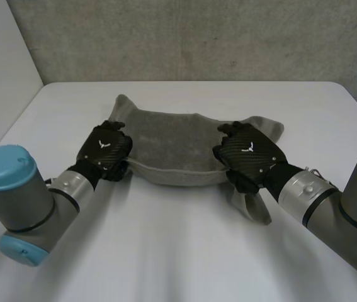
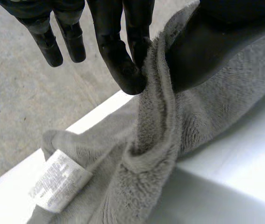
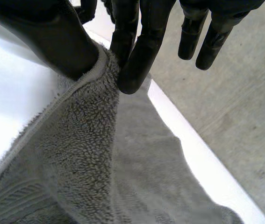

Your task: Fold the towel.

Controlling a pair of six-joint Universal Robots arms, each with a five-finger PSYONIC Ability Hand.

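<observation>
Grey concrete wall [image 1: 197, 38] behind, white tabletop [image 1: 165, 251] below. On it, a little toward twelve o'clock from the middle, is the grey towel [image 1: 178, 148], bunched and partly lifted between my two hands. It is terry: soft, light and limp, so I judge it will sag wherever I am not holding it, though the pile should grip well. The hemmed edge is the sensible place to take hold, and that is where I have it.

My left hand [image 1: 106, 150] is at the towel's nine o'clock end. Two fingers [image 2: 123, 65] pinch a fold of the edge against the thumb [image 2: 207, 51], and the others are spread clear. A white label [image 2: 60, 182] lies on the cloth beyond the fingertips.

My right hand [image 1: 249, 154] is at the three o'clock end, pinching the hem between fingers and thumb, with the rest free. A loose corner trails toward five o'clock under my right wrist.
</observation>
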